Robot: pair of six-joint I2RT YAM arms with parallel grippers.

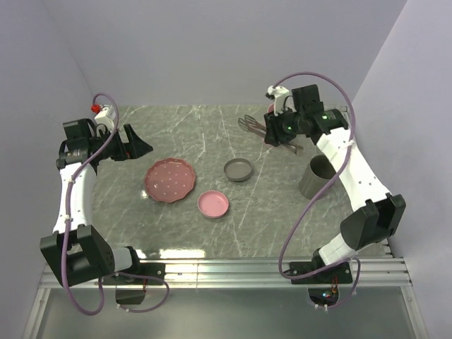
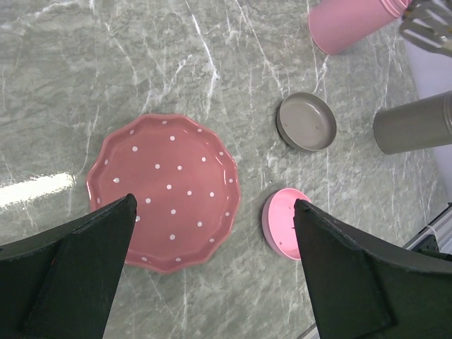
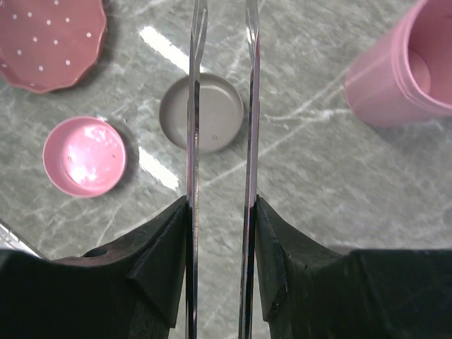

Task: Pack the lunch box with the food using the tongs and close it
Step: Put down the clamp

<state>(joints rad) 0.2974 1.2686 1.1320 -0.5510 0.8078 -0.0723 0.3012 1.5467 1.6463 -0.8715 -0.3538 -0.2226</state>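
Note:
My right gripper point(image 3: 221, 205) is shut on the silver tongs point(image 3: 194, 106), one fingertip pressing the outside of each arm. The two arms run nearly parallel, with a gap between them. From above, the tongs point(image 1: 251, 125) jut left of the right gripper point(image 1: 277, 134) at the table's back right. A pink lunch box tub point(image 3: 409, 63) stands open beside it, and a grey tub point(image 1: 316, 176) stands nearer the front. My left gripper point(image 2: 213, 205) hangs open and holds nothing, above the pink dotted plate point(image 2: 166, 191). The plate is bare, and the food is out of view.
A pink lid point(image 1: 213, 204) and a grey lid point(image 1: 238, 169) lie separately on the marble table point(image 1: 191, 131), right of the plate point(image 1: 169, 179). Walls close the table in at the back and on both sides. A metal rail point(image 1: 226, 268) runs along the near edge.

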